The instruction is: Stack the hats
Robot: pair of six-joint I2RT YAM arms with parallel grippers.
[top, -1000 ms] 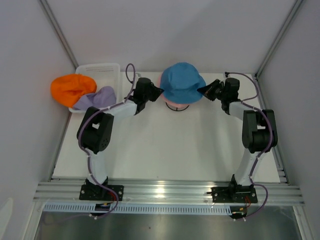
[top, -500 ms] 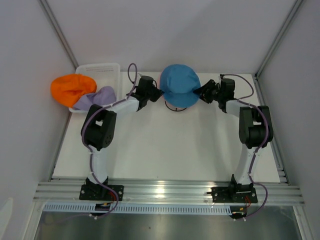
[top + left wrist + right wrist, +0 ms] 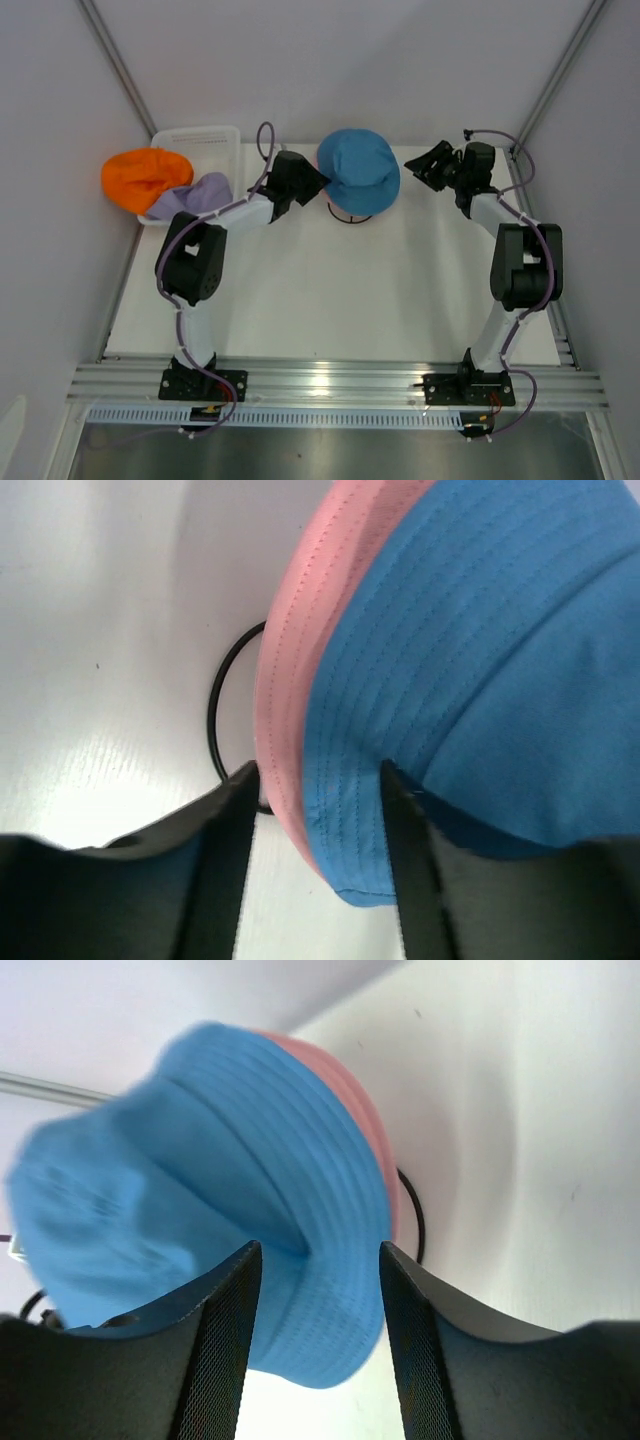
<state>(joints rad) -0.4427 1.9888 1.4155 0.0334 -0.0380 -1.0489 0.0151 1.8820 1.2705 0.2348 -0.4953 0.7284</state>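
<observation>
The blue hat (image 3: 358,170) sits on top of the pink hat (image 3: 285,680) on the black wire stand (image 3: 352,216) at the back middle. My left gripper (image 3: 318,183) is at the hats' left edge, open, and both brims hang loose between its fingers (image 3: 225,860). Off to the right, my right gripper (image 3: 422,167) stands open and apart from the blue hat (image 3: 250,1190). The orange hat (image 3: 145,178) and the lavender hat (image 3: 200,192) lie together at the back left.
A white mesh basket (image 3: 200,135) stands at the back left, under and behind the orange and lavender hats. White walls with metal posts close in the back and sides. The stand's ring (image 3: 215,720) rests on the white table.
The blue hat has come down over the pink hat. The right gripper let go of its brim and drew back to the right. The left gripper opened at the left brim.
</observation>
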